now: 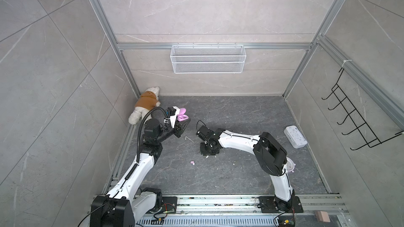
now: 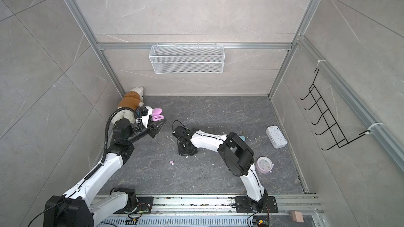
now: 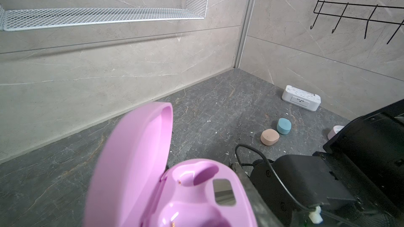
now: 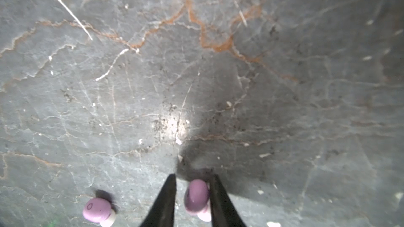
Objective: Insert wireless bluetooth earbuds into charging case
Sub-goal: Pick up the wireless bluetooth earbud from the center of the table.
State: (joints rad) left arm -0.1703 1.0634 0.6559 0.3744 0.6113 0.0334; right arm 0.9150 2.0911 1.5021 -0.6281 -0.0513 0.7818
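Note:
My left gripper (image 1: 183,120) is shut on a lilac charging case (image 1: 182,117) (image 3: 192,193) and holds it above the table at the back left. The lid stands open and both wells show empty in the left wrist view. My right gripper (image 4: 193,177) points down at the table's middle, its wrist (image 1: 207,147) covering it in both top views. A lilac earbud (image 4: 196,195) lies between its fingers, against one finger and with a thin gap to the other. A second lilac earbud (image 4: 98,210) (image 1: 192,162) lies on the table just beside it.
A shut peach case (image 3: 270,136) and a blue case (image 3: 283,126) sit right of centre. A white box (image 1: 295,136) and a lilac clock (image 2: 264,164) stand at the right. A plush toy (image 1: 145,103) lies in the back-left corner. White crumbs dot the slab.

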